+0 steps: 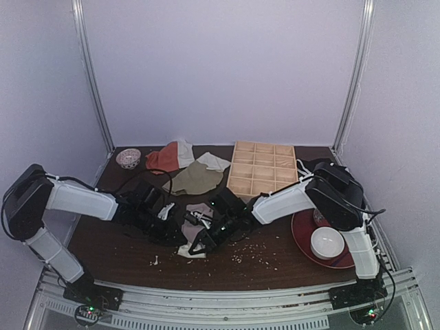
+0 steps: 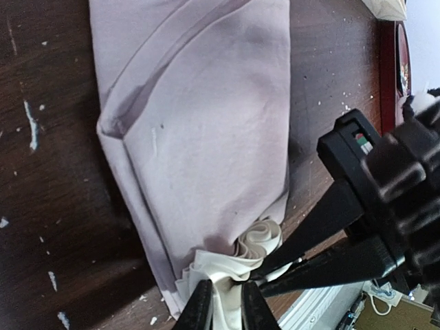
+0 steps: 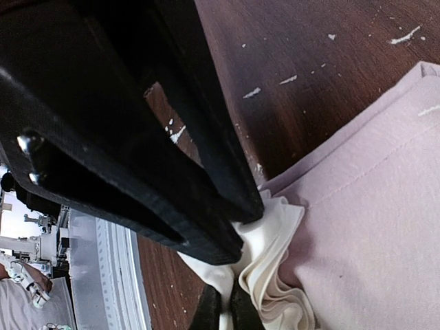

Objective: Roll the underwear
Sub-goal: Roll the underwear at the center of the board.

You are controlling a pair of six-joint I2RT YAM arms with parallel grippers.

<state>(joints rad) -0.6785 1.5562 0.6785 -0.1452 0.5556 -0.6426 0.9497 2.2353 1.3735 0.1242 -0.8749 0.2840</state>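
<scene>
The underwear [image 1: 198, 212] lies on the dark table between my two arms: a dusty mauve-pink cloth [image 2: 206, 124] folded into a long strip. Its white waistband [image 2: 258, 240] is bunched in tight folds at the near end. My left gripper [image 2: 225, 311] is shut on the white waistband, which fills the gap between its fingers. My right gripper [image 3: 225, 313] is shut on the same bunched waistband [image 3: 275, 275] from the other side. The two grippers' tips nearly touch. In the top view the left gripper [image 1: 182, 237] and right gripper [image 1: 199, 246] meet over the cloth's near end.
Behind the underwear lie an olive-green cloth [image 1: 198, 179] and an orange-red and white cloth [image 1: 168, 157]. Further back are a small patterned bowl [image 1: 128, 158] and a wooden compartment tray [image 1: 262, 168]. A red plate [image 1: 302, 240] with a white bowl [image 1: 326, 242] stands at the right. Crumbs [image 1: 254, 251] dot the near table.
</scene>
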